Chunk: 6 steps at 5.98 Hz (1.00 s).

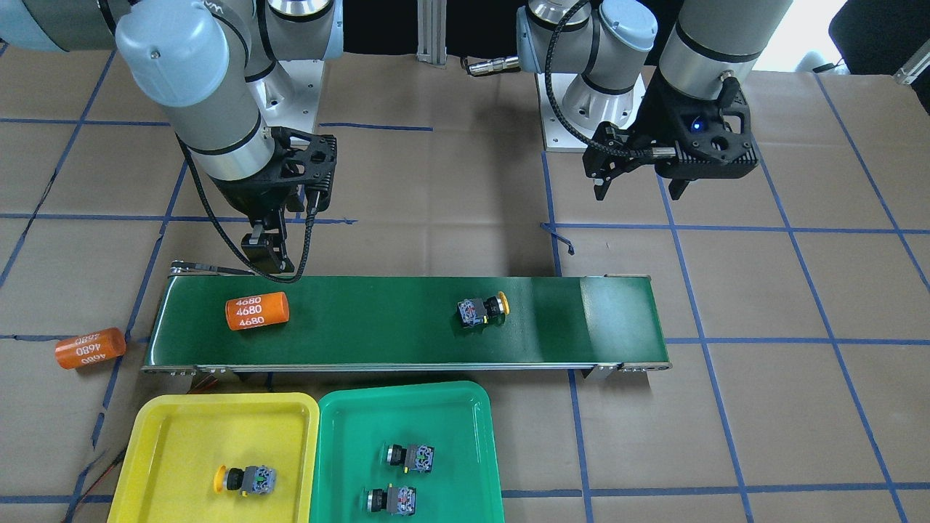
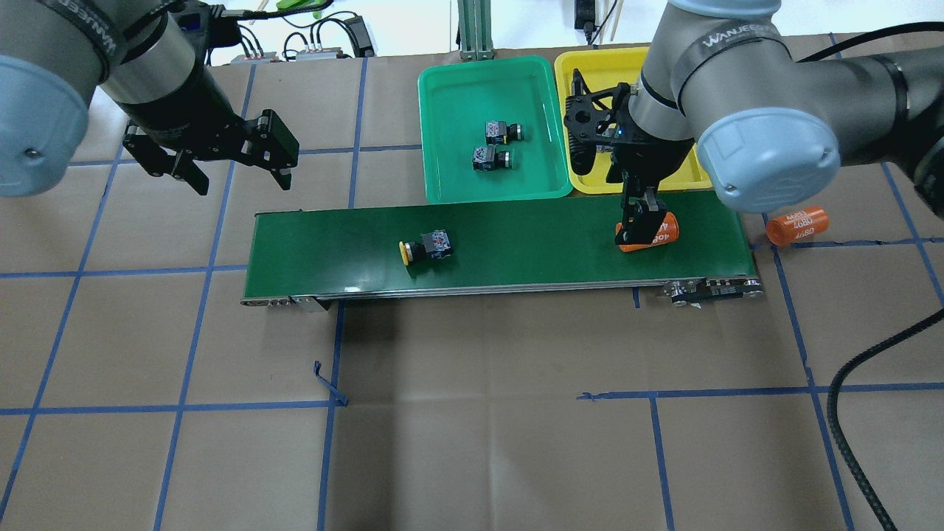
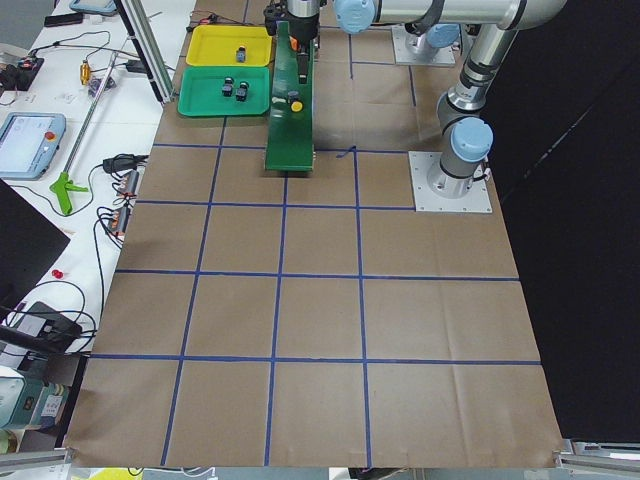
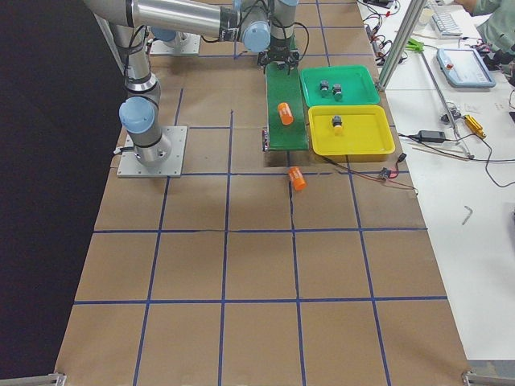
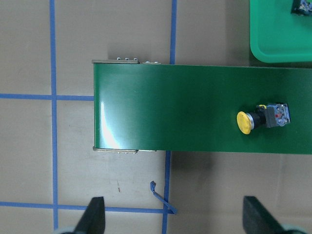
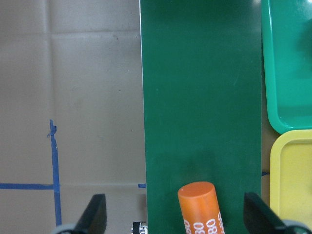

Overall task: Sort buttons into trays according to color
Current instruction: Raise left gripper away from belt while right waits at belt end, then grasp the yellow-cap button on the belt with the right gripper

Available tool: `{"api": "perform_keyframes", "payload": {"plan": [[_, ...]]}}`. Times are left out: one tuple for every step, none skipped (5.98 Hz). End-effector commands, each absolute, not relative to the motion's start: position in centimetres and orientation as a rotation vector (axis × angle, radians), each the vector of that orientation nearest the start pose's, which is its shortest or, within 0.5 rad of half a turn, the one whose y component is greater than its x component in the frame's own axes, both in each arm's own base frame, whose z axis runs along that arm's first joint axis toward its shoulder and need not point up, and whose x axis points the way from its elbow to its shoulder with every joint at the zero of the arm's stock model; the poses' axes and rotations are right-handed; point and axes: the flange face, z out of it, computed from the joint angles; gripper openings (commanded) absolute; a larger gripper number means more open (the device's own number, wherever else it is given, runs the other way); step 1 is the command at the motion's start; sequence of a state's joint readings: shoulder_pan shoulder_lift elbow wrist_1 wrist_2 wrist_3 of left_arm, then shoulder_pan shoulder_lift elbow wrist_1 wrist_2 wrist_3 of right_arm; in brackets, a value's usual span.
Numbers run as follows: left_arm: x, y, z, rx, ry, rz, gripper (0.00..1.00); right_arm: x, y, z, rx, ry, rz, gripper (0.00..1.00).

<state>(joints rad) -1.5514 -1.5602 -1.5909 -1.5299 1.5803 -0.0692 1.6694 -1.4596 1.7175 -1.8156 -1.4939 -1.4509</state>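
Observation:
One yellow-capped button (image 1: 481,311) (image 2: 425,247) (image 5: 263,117) lies on its side on the belt. Another yellow button (image 1: 247,479) rests in the yellow tray (image 1: 182,421) (image 2: 582,63). Two black buttons (image 1: 410,456) (image 1: 392,500) (image 2: 504,133) lie in the green tray (image 1: 341,436) (image 2: 442,147). My left gripper (image 2: 242,183) (image 1: 638,192) (image 5: 176,217) hangs open and empty over the paper, off the belt's end and well away from the button on it. My right gripper (image 2: 640,225) (image 1: 265,254) (image 6: 175,217) hovers open above the belt's other end.
A long dark-green conveyor belt (image 1: 378,327) lies across the table in front of the trays. An orange cylinder marked 4680 (image 1: 256,311) (image 6: 200,209) lies on it under my right gripper. A second orange cylinder (image 1: 90,348) (image 2: 796,226) lies on the paper past that end.

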Motion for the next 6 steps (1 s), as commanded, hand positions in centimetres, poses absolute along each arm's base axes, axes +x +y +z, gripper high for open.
{"api": "perform_keyframes", "payload": {"plan": [[-12.1,-49.6,48.3,-0.229,3.134,-0.051,0.99,21.3,-51.6,36.7,-2.157,2.197,-0.077,1.00],[-12.2,-49.4,48.3,-0.226,3.130,-0.048,0.99,24.2,-52.1,34.7,-2.151,2.215,-0.101,1.00],[-12.1,-49.3,48.0,-0.226,3.127,-0.041,0.99,28.0,-52.2,32.6,-2.165,2.217,-0.142,1.00],[-12.1,-49.0,48.3,-0.224,3.129,-0.053,0.99,30.2,-51.9,30.6,-2.160,2.213,-0.121,1.00],[-12.1,-49.0,48.5,-0.224,3.127,-0.056,0.99,30.7,-52.0,29.2,-2.199,2.158,-0.095,1.00],[-12.1,-49.1,48.6,-0.224,3.129,-0.063,0.99,30.9,-52.6,28.0,-2.313,2.050,-0.118,1.00]]}}
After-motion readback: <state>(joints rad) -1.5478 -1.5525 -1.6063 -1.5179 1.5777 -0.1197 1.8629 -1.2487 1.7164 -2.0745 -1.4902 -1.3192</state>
